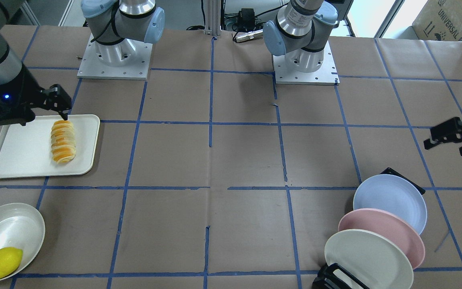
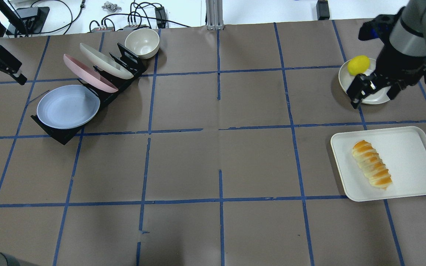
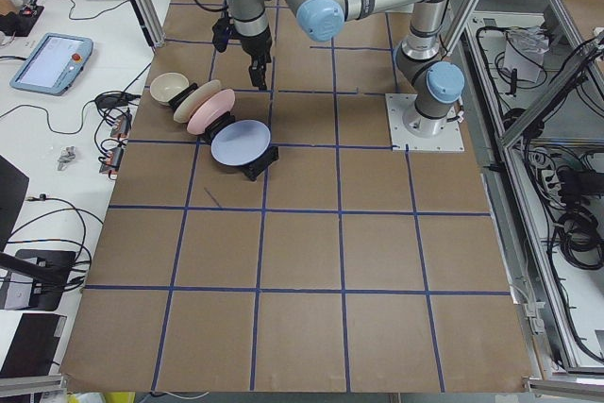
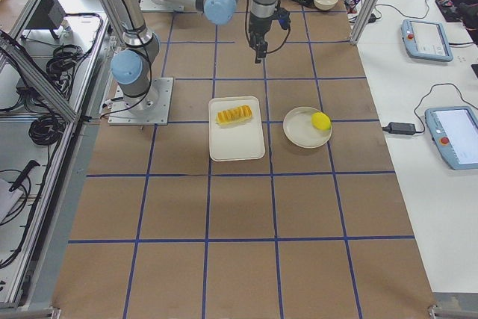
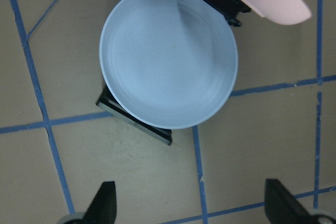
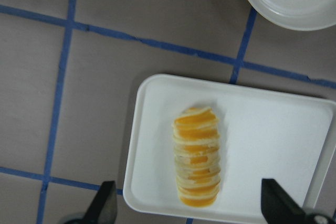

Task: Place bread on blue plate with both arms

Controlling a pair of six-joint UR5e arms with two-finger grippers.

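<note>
**A:** In the containers?

**B:** On the cream-white tray (image 2: 412, 162), the bread (image 2: 372, 169) alone, lying crosswise in the half nearer the counter's middle. In the shallow white dish (image 2: 344, 84) beyond the tray, a lemon (image 2: 358, 65) against the rim. In the black rack (image 2: 61, 135), three plates leaning on edge: the blue plate (image 2: 68, 106) in the end slot nearest the robot, then a pink plate (image 2: 87, 72), then a cream-white plate (image 2: 105, 61). Just past the rack, a small bowl (image 2: 142, 42), upright.

**A:** And the bread, relative to the fingers?

**B:** Untouched. High above the tray, the right gripper (image 6: 191, 208), fingers (image 6: 105, 205) spread wide and holding nothing. From its wrist camera, the bread (image 6: 197, 156) framed in the gap between the two tips, well below. Well in from the counter's left edge, the left gripper (image 5: 194, 205), likewise spread wide with nothing in its grasp. The blue plate (image 5: 168, 56) sitting ahead of those fingers (image 5: 105, 205), not between them. Bread and blue plate well apart, toward opposite ends of the counter.

**A:** Edges, room to move?

**B:** Tray well in from the counter's right-hand edge, dish near the operators' side. Rack toward the left side, blue plate overhanging its near end. Between tray and rack, a broad run of brown paper-covered counter (image 2: 220, 147) crossed by blue tape lines (image 2: 218, 85).
</note>
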